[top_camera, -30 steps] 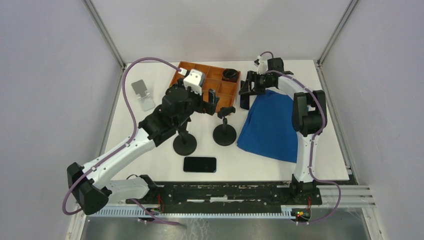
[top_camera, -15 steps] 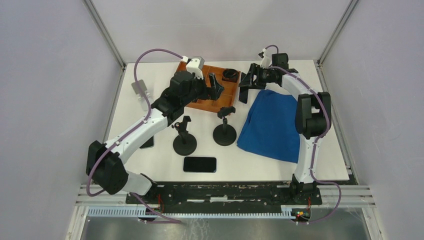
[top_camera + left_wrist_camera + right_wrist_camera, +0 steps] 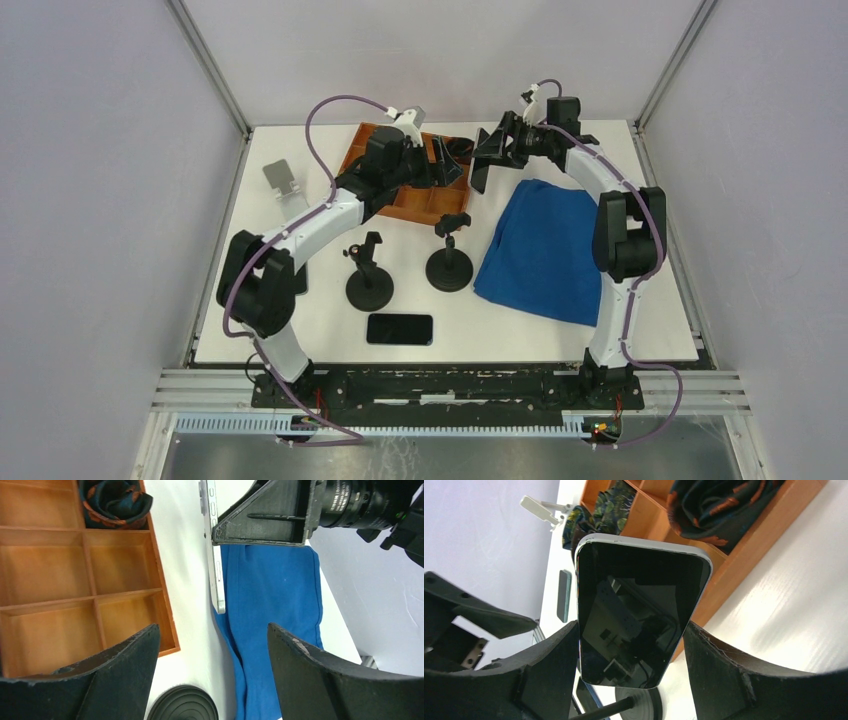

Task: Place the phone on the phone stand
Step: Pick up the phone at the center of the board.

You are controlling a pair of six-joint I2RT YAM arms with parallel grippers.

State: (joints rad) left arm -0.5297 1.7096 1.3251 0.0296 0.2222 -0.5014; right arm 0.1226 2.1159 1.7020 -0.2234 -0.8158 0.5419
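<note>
My right gripper is shut on a white-edged phone and holds it upright in the air between the orange tray and the blue cloth. In the right wrist view the phone's dark screen fills the gap between the fingers of the gripper. My left gripper is open and empty over the tray's right part. In its wrist view the gripper faces the phone's edge, still apart from it. The silver phone stand stands at the far left and also shows in the right wrist view.
An orange compartment tray holds dark rolled cloth. A blue cloth lies on the right. Two black round-base stands are mid-table. A black phone lies near the front; another dark phone lies at the left.
My left arm has moved rightwards over the tray, towards the right gripper. My right gripper has raised the phone and carried it a little farther back.
</note>
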